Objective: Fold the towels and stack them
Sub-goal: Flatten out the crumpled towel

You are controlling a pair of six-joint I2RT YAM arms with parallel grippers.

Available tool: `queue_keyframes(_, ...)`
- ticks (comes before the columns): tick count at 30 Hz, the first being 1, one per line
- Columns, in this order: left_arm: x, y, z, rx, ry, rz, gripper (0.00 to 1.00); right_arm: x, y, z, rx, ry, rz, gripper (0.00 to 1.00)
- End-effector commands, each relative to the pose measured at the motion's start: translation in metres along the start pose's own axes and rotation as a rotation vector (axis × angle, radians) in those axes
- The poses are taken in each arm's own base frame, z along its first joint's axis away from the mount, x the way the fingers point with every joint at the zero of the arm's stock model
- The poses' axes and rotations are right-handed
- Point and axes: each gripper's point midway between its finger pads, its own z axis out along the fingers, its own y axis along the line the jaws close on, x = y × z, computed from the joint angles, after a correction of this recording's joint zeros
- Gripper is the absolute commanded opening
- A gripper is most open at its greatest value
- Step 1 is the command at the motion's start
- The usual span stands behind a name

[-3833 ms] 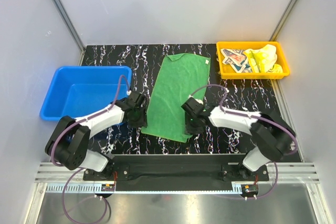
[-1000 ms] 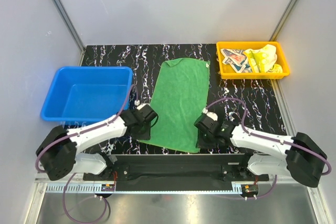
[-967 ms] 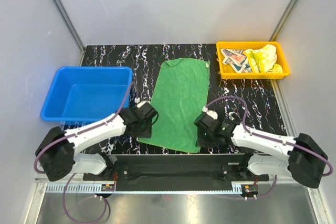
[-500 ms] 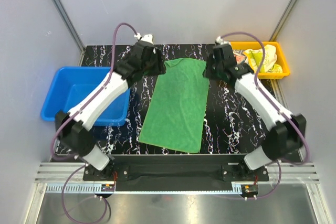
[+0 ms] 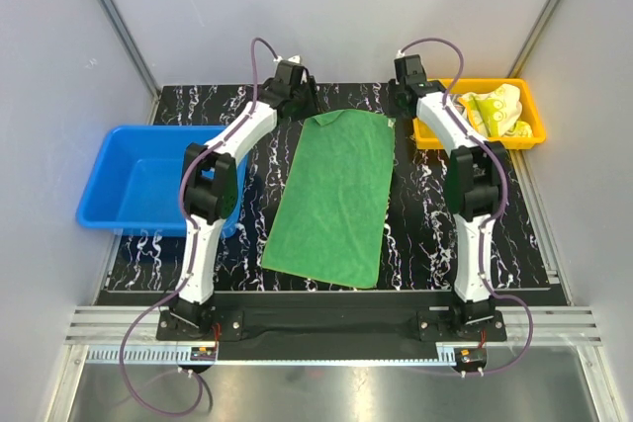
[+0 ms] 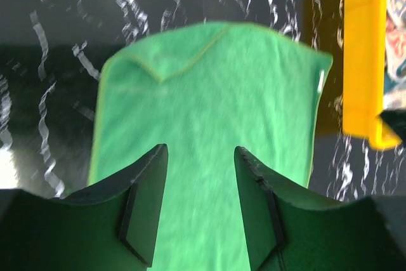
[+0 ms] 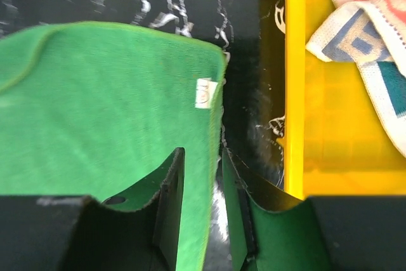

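Robot lab test cell; plain grey panel walls [image 5: 326, 7] w/ aluminium frame struts [image 5: 114, 22]; black marbled table [image 5: 435, 214]; arm bases [image 5: 193, 315] bolted by an extrusion rail [image 5: 99, 323] at near edge; plastic bins, blue bin [image 5: 173, 128] & yellow bin [image 5: 480, 142].

Green towel [image 5: 331, 195] spread flat; yellow towel [image 5: 495, 111], printed towel [image 7: 365, 30] crumpled.

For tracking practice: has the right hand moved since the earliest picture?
Yes: the right hand went from the near end of the green towel to beside the yellow bin.
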Motion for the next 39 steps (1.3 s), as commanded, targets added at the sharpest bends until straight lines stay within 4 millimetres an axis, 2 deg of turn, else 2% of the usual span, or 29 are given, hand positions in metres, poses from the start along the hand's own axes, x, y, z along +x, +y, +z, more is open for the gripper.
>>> queue_keyframes(1, -0.030, -0.020, 0.015, 0.088, -0.096, -0.048, 0.51, -0.018, -0.009, 0.015, 0.005, -0.047, -0.044, 0.37)
queue_keyframes(2, -0.029, -0.019, 0.028, 0.108, -0.106, -0.073, 0.50, -0.014, -0.008, 0.020, -0.002, -0.043, -0.048, 0.37)
queue_keyframes(5, -0.029, -0.011, 0.048, 0.126, -0.123, -0.132, 0.48, -0.010, -0.008, 0.034, -0.024, -0.044, -0.043, 0.36)
queue_keyframes(10, -0.028, -0.001, 0.063, 0.120, -0.148, -0.199, 0.48, -0.005, -0.003, 0.046, -0.056, -0.049, -0.046, 0.36)
queue_keyframes(16, -0.025, 0.008, 0.078, 0.102, -0.162, -0.263, 0.49, 0.004, -0.008, 0.057, -0.052, -0.037, -0.044, 0.36)
queue_keyframes(27, -0.009, 0.023, 0.093, 0.057, -0.152, -0.358, 0.45, 0.003, -0.018, 0.059, -0.064, -0.047, -0.021, 0.36)
queue_keyframes(38, -0.013, 0.034, 0.096, 0.012, -0.195, -0.376, 0.45, 0.011, -0.016, 0.063, -0.082, -0.039, -0.012, 0.36)
queue_keyframes(39, -0.004, 0.040, 0.098, -0.002, -0.185, -0.378, 0.46, 0.012, -0.016, 0.064, -0.082, -0.038, -0.014, 0.36)
